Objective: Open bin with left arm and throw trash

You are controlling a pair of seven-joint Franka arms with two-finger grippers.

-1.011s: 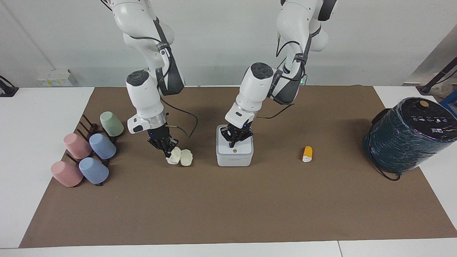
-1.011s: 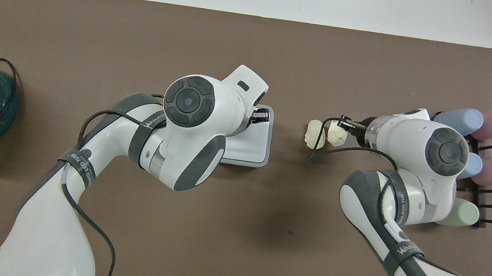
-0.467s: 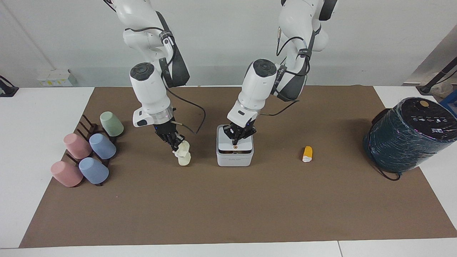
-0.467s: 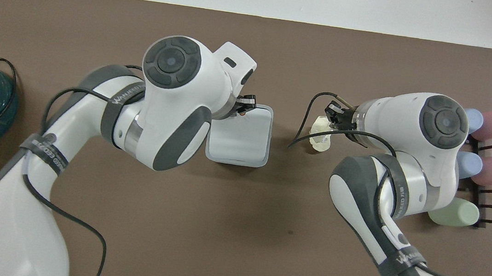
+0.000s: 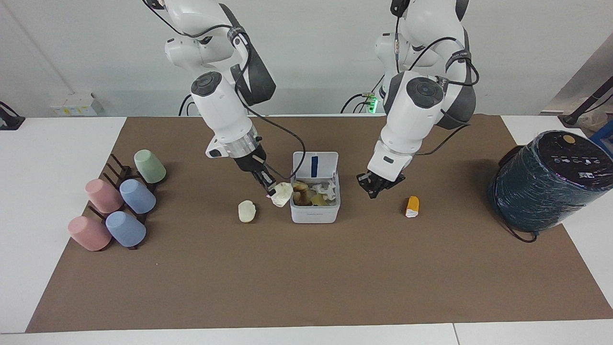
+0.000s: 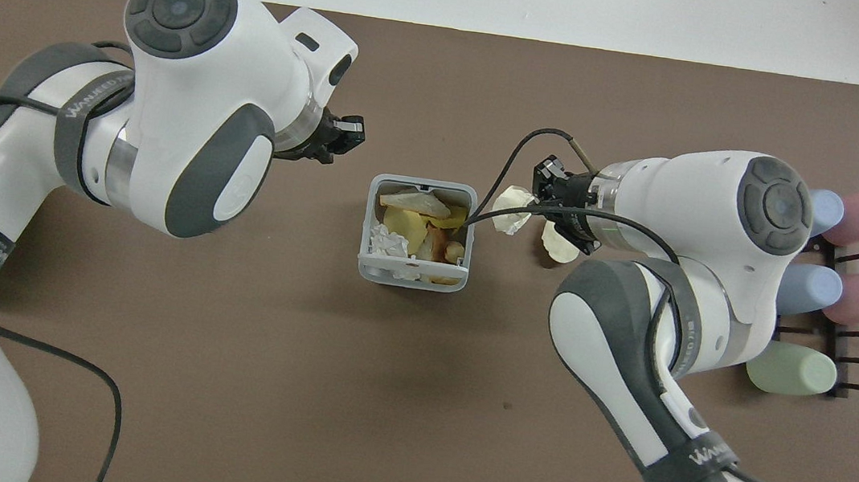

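Observation:
The white bin [image 5: 314,213] stands mid-mat with its lid [image 5: 325,165] swung up, and crumpled scraps show inside. My right gripper [image 5: 271,188] is shut on a cream-white lump [image 5: 282,194], held just above the bin's rim on the side toward the right arm's end. In the overhead view the right gripper [image 6: 542,193] holds that lump [image 6: 513,201] beside the bin [image 6: 411,278]. A second cream lump [image 5: 246,211] [image 6: 557,242] lies on the mat. My left gripper [image 5: 375,187] [image 6: 345,133] is shut and empty, raised between the bin and the orange-and-white piece [image 5: 412,206].
A rack of pastel cups [image 5: 119,206] [image 6: 838,271] lies at the right arm's end of the mat. The big dark teal cylinder [image 5: 550,179] stands at the left arm's end. The brown mat [image 5: 306,278] covers the table.
The bin's lid has sprung open. My left gripper has lifted off the bin and moved toward the orange-and-white piece. My right gripper has lifted one cream lump and carried it to the bin's rim.

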